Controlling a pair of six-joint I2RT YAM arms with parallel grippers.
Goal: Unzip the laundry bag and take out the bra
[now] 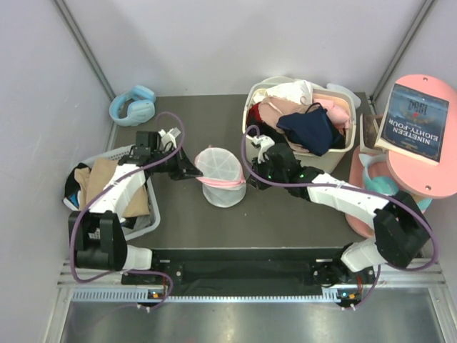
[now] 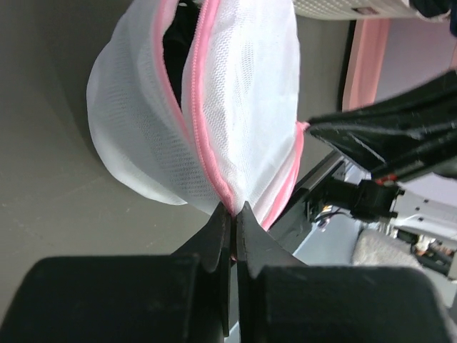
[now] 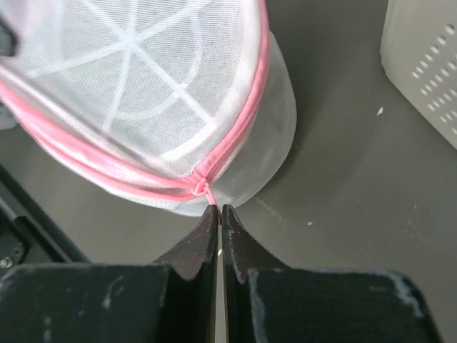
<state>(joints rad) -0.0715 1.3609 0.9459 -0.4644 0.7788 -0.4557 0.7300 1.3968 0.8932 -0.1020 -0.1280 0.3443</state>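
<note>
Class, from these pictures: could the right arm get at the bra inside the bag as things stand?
Probably not yet. The right gripper is shut on the zip pull, and the bag gapes only by a narrow slit, where the dark bra shows. The left gripper pinches the bag's trim.

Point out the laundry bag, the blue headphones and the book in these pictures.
laundry bag [image 1: 221, 166]: top external view, on its white mesh top.
blue headphones [image 1: 141, 111]: top external view, on an ear cup.
book [image 1: 418, 121]: top external view, middle of the cover.

Bright even diffuse light, soft faint shadows, top view sharp, wrist views blurred at near edge
</note>
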